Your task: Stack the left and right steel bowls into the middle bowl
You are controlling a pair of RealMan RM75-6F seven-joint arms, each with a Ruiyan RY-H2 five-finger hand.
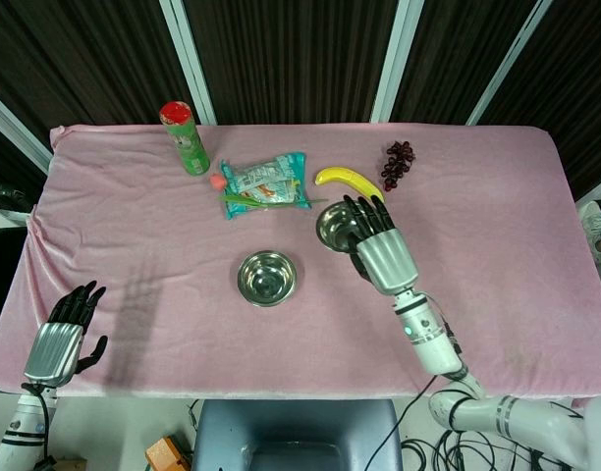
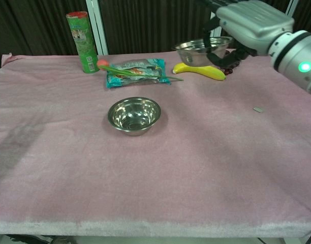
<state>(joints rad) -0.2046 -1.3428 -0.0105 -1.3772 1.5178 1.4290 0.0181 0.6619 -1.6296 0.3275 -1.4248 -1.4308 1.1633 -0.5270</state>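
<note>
One steel bowl (image 1: 267,277) (image 2: 133,115) stands on the pink cloth at the table's middle. My right hand (image 1: 376,245) (image 2: 249,21) grips a second steel bowl (image 1: 336,226) (image 2: 201,51) by its right rim and holds it high above the table, right of the middle bowl. Its fingers reach into the bowl. My left hand (image 1: 61,339) hangs open at the table's front left edge, holding nothing; the chest view does not show it. No third bowl is visible.
Along the back lie a green can with a red lid (image 1: 186,138) (image 2: 82,42), a teal snack packet (image 1: 266,183) (image 2: 137,70), a banana (image 1: 351,183) (image 2: 198,70) and dark grapes (image 1: 398,163). A small scrap (image 2: 258,109) lies on the cloth at the right.
</note>
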